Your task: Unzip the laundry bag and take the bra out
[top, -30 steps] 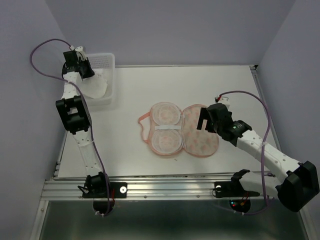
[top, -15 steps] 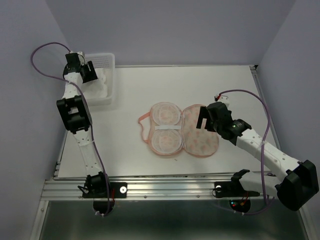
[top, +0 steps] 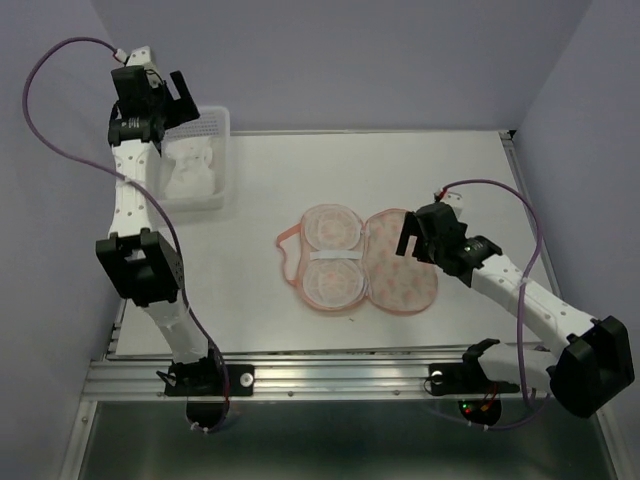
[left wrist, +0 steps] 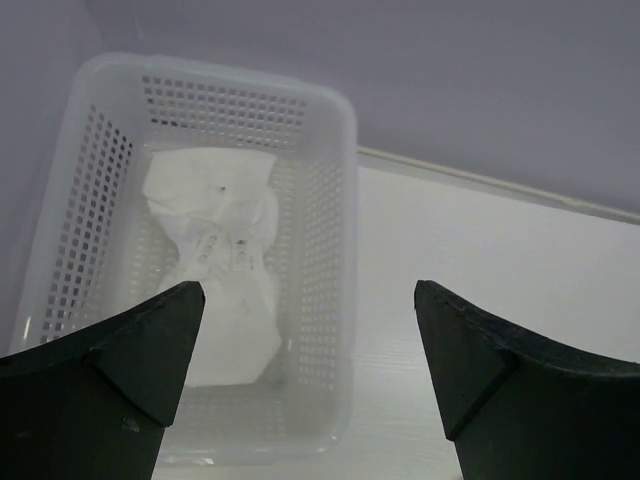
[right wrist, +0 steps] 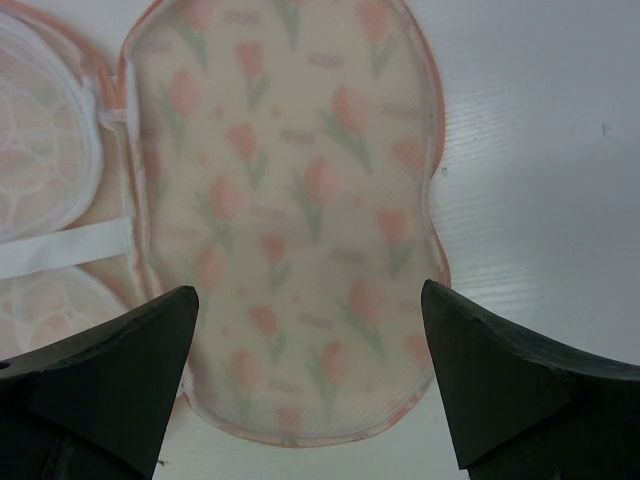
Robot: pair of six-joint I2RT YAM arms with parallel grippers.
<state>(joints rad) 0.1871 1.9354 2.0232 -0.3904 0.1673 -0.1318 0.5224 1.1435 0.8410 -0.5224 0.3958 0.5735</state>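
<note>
The laundry bag [top: 357, 260] lay unzipped and spread flat mid-table, its mesh-lined half to the left and its tulip-printed half to the right. The bra [left wrist: 215, 250] sat crumpled in the white mesh basket [left wrist: 340, 200] at the far left corner of the table [top: 450, 180], well apart from the bag. The left gripper [left wrist: 308, 290] hung above the basket, jaws wide apart and empty. The right gripper [right wrist: 310, 292] hovered low over the printed half, jaws also apart, gripping nothing. The removal looked complete. What remained, by my reading, was only for both arms to back away without snagging the basket or the bag.
</note>
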